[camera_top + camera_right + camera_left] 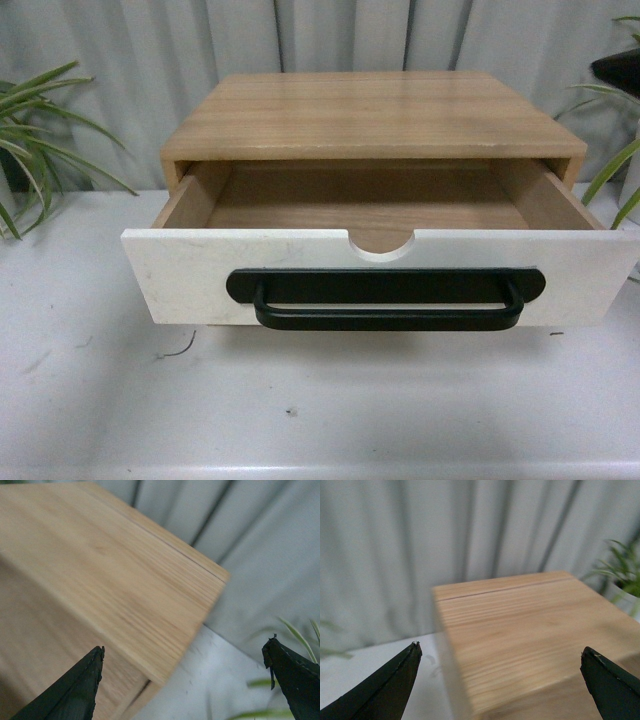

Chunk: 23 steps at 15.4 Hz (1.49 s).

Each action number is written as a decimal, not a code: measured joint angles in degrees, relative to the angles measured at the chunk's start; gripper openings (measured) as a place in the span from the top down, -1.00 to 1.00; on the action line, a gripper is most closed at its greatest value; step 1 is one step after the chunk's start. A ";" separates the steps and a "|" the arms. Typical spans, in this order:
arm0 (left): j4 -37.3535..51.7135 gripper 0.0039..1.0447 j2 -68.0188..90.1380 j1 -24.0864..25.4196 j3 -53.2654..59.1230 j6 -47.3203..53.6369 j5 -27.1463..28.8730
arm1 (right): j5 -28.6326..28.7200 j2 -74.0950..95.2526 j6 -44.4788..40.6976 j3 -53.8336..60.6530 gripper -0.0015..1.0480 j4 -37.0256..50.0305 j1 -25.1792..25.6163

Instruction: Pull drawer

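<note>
The drawer [190,275] stands pulled out of a light wood cabinet [370,115] in the front view. Its white front carries a long black bar handle [385,300] and a half-round notch [382,243] in the top edge; the light wood inside looks bare. Of my arms, only the tip of the right gripper shows in the front view. My left gripper [500,655] is open, its black fingertips [395,680] wide apart over the cabinet's wood top [520,625]. My right gripper [184,652] is open too, above a corner of the cabinet [115,585]. Both grippers hold nothing.
The cabinet sits on a white table [320,400] before a grey curtain [150,50]. A leafy plant [30,140] stands at the left and another plant [620,170] at the right. The dark tip of my right gripper shows at the upper right edge.
</note>
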State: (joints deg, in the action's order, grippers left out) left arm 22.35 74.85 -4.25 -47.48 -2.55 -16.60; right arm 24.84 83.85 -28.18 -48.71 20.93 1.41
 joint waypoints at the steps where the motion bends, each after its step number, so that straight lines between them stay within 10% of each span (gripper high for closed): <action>1: 0.44 -0.88 -0.76 3.06 1.44 -3.10 3.02 | -3.02 0.00 6.60 0.46 -0.88 1.62 1.49; 4: 6.51 -0.70 -6.62 11.23 9.97 -5.57 9.18 | -10.12 -2.67 24.65 5.57 -0.84 8.33 7.65; 6: 10.71 -0.32 -14.58 12.37 18.64 -1.01 9.31 | -14.08 -8.52 26.29 13.55 -0.51 18.36 9.66; 13: 13.51 0.98 -25.90 8.11 34.01 1.44 12.81 | -13.68 -43.39 27.32 34.91 0.82 6.62 9.31; 23: 4.44 0.97 -44.59 4.33 44.30 1.75 16.66 | -24.81 -60.28 27.43 45.40 0.96 -0.70 -1.40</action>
State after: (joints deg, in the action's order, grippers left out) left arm 26.79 30.26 0.08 -3.18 -0.80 0.05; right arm 0.03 23.57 -0.75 -3.31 20.23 0.01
